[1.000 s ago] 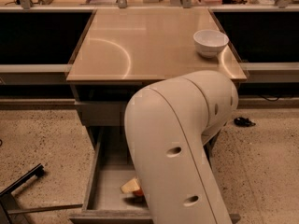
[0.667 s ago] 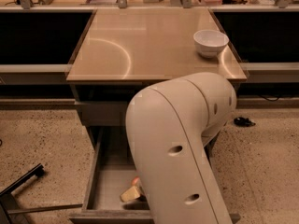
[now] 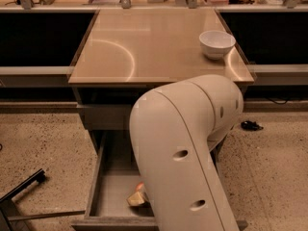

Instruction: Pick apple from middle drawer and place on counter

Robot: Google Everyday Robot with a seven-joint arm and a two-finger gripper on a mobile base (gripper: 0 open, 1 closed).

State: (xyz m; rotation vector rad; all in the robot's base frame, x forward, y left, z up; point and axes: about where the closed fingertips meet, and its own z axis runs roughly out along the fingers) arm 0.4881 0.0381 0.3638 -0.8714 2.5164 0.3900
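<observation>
Camera view: end effector [image 3: 136,198] inside boxy grey middle drawer [image 3: 111,189]

We see little change. The claw [image 3: 136,198], down in the middle drawer [image 3: 111,186] and mostly hidden behind the arm [image 3: 178,153], has slid slightly toward the drawer's front. A red-orange sliver of the apple [image 3: 140,186] now peeks out just above it.
</observation>
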